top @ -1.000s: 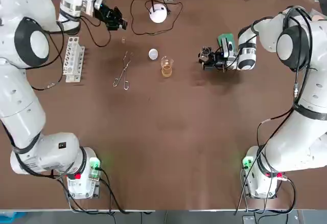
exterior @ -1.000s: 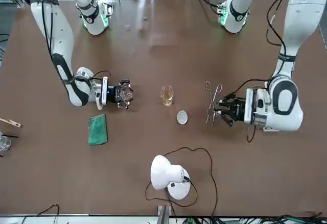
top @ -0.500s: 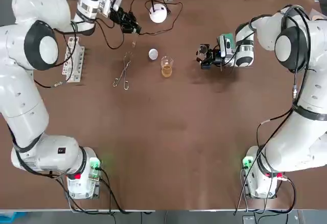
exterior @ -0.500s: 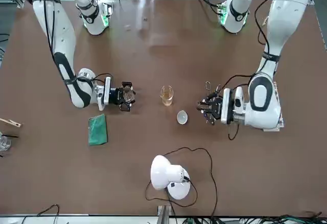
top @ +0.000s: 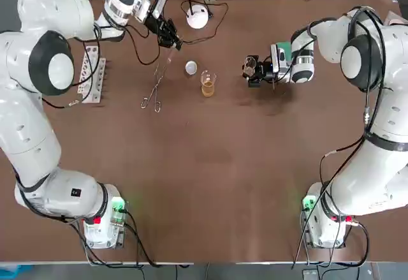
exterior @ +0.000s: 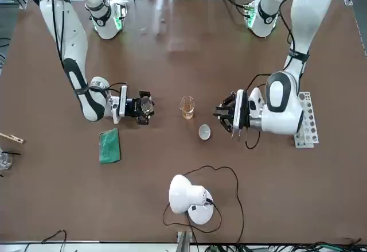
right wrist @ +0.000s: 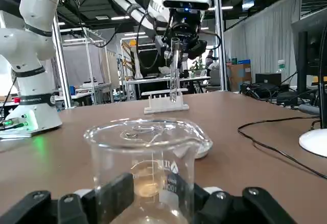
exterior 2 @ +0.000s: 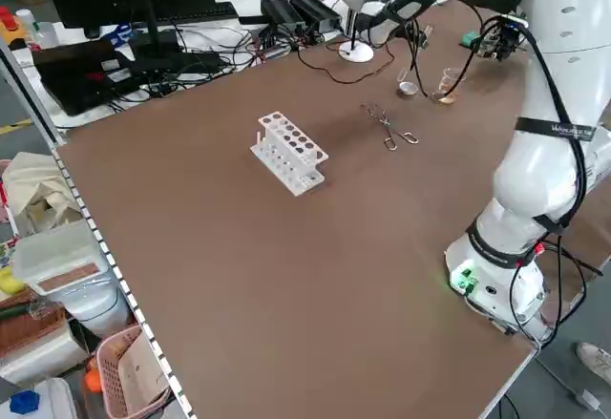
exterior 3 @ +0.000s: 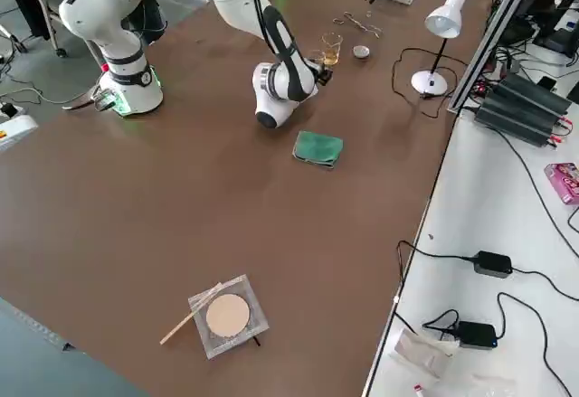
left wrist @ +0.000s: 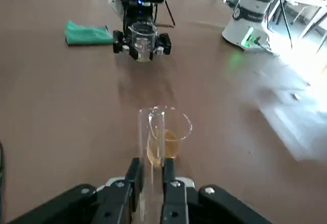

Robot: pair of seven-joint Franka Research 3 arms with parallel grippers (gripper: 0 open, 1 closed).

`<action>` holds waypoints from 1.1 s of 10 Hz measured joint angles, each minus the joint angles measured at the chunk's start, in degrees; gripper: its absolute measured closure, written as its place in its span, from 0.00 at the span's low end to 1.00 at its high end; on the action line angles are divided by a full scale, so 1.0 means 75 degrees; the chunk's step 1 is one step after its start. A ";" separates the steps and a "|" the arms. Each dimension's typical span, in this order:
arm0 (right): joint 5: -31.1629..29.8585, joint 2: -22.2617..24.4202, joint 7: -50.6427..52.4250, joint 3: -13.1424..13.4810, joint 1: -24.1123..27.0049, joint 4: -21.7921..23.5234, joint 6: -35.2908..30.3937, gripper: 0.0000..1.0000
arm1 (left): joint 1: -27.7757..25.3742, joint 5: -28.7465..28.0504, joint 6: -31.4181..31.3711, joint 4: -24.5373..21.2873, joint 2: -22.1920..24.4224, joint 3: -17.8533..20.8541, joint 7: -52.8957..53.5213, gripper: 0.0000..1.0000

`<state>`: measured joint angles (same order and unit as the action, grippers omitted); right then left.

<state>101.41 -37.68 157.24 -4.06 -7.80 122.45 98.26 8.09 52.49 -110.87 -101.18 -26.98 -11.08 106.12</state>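
Brown worktop [top: 210,184] is carrying its things well away from the arms' bases. Nearest, a pair of metal tongs [top: 153,90] is lying flat and, toward the left side, a white tube rack [top: 92,74] is standing. Both are set apart from the glassware, probably so the arms are getting room to move. Just beyond the tongs, a small beaker of amber liquid [top: 208,85] is standing upright between the two arms. On its right, near but not touching, the right gripper [top: 250,69] is reaching in low and level. Its jaws are clamping the wall of an empty beaker [right wrist: 148,152], keeping it upright with the mouth unobstructed. A little white dish [top: 190,67] is sitting just beside the beaker of amber liquid, on its far side. Farther out, the left gripper [top: 169,39] is hanging above the worktop. Its jaws are pinching a glass test tube [left wrist: 151,132] by one end, so most of its length is projecting free toward the beaker of amber liquid. A green cloth [exterior: 109,145] is lying beyond the right gripper, and a white desk lamp [top: 197,17] is standing at the far edge.
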 joint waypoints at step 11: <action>0.0007 0.0000 0.0009 0.0014 -0.0061 -0.0088 0.0039 0.61 | 0.1472 -0.1853 -0.1476 -0.0310 0.0099 0.0025 -0.3100 0.79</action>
<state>101.47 -37.68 157.30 -3.96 -8.25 121.79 98.55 19.13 38.59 -121.94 -103.50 -26.24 -10.89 82.87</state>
